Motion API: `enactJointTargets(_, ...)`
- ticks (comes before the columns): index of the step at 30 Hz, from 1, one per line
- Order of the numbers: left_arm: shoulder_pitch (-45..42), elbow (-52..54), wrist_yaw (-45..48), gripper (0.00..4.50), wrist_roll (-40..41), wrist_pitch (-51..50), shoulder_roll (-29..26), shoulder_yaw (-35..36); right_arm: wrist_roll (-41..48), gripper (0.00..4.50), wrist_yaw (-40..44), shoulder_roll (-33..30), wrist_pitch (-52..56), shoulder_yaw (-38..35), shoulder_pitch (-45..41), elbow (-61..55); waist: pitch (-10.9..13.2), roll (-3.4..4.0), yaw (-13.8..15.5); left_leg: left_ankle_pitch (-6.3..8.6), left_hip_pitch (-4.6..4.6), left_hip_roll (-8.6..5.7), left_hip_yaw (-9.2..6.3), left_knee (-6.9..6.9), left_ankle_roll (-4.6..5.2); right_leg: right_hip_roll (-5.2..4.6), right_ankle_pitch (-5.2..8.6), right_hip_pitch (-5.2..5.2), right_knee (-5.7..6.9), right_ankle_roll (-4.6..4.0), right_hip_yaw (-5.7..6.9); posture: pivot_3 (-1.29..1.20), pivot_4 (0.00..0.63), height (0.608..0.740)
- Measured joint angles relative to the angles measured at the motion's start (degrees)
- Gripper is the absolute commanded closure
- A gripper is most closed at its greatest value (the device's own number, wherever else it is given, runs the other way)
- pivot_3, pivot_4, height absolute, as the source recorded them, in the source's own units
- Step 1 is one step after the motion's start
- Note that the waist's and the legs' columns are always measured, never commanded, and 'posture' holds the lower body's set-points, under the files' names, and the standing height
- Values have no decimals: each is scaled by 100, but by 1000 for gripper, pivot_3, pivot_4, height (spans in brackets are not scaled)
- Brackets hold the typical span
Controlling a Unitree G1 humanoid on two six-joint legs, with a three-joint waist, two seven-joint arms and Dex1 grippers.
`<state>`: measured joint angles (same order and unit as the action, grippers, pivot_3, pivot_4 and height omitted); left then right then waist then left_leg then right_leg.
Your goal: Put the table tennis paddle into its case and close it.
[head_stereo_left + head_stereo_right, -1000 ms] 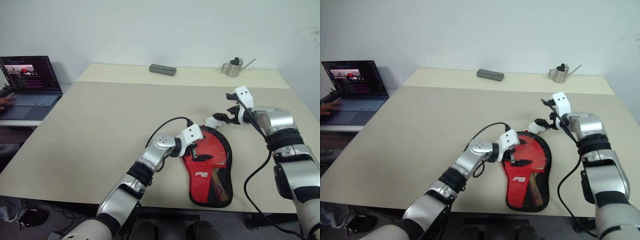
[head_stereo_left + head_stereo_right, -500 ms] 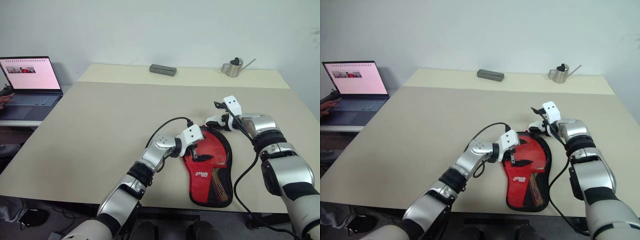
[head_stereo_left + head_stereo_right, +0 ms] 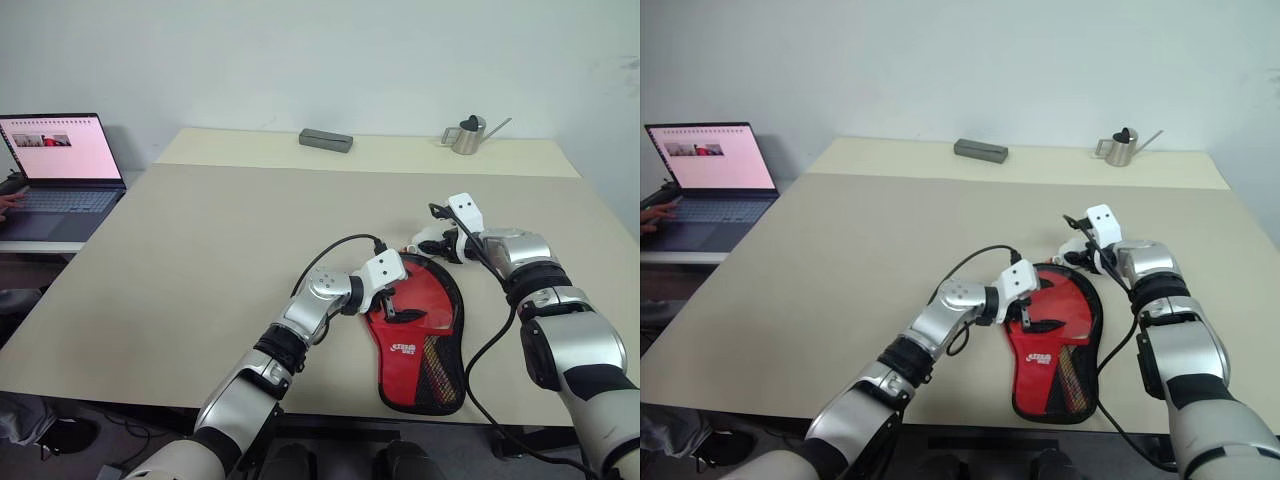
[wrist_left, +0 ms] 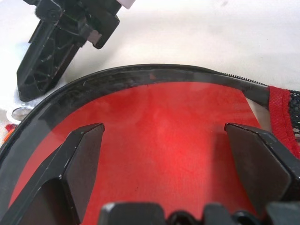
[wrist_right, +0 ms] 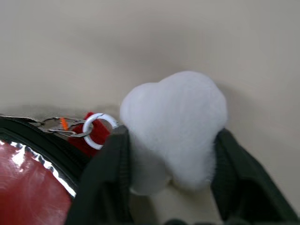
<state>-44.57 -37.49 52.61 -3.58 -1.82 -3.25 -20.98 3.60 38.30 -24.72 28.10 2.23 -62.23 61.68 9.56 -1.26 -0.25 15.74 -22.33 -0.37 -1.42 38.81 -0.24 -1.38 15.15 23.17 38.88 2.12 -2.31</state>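
Right wrist view shows the right pincer closed on the white fluffy pom-pom of the red paddle-shaped soft case, well back from the bench's front edge. The left pincer, wide open, presses the case. I judge the zip closing comes next, needing a steady pull.

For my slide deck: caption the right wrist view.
Right gripper closing its fingers around the white pom-pom beside the case.

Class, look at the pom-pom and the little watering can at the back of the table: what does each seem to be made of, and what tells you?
Pom-pom: probably soft white plush or yarn; fuzzy, matte, blurred outline. Watering can: likely metal; silvery sheen, thin spout, dark top.
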Motion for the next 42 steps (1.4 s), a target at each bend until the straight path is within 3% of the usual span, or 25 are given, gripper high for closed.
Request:
enactJointTargets(4, 40, 46, -4, 0, -11, 0, 2, 0, -1, 3910, -3, 29, 34, -105, -5, 0, -3, 1, 0, 0, 1, 0, 0, 0, 0, 0, 0, 0, 0, 0, 0, 0, 150, 740)
enactJointTargets(8, 78, 90, -25, 0, -16, -2, -3, 0, -6, 4169, 14, 32, 65, -112, -4, -23, -8, 7, -2, 0, 2, 0, 0, 0, 0, 0, 0, -1, 0, 0, -1, 0, 150, 740)
enactJointTargets(14, 141, 173, -36, 0, -16, -42, -9, 0, -43, 4186, 143, -39, 187, -61, 134, -345, -12, 13, -4, 0, 0, 0, -1, -3, 0, 0, 0, -1, -2, 0, 1, 0, 150, 740)
enactJointTargets(21, 243, 308, 5, 0, -12, -176, -10, -2, -305, 4187, 497, -583, 171, 359, 898, -1670, -17, 22, 7, 1, -3, 0, -4, -6, 0, 0, 1, -1, -10, 1, 3, 0, 150, 740)
enactJointTargets(34, 357, 537, 91, 0, -2, -382, -29, -6, -196, 4188, 898, -1424, 933, 364, 2016, -4025, -23, 30, 14, 1, -4, 0, -5, -9, 2, 3, 2, -2, -19, 2, 5, 0, 150, 740)
enactJointTargets(42, 406, 607, 168, 0, 8, -396, -52, -11, 108, 4188, 1361, -2442, 1539, 209, 2865, -5518, -26, 31, 19, 9, -9, 2, -6, -9, 14, 4, 4, -4, -35, 5, 7, 0, 150, 740)
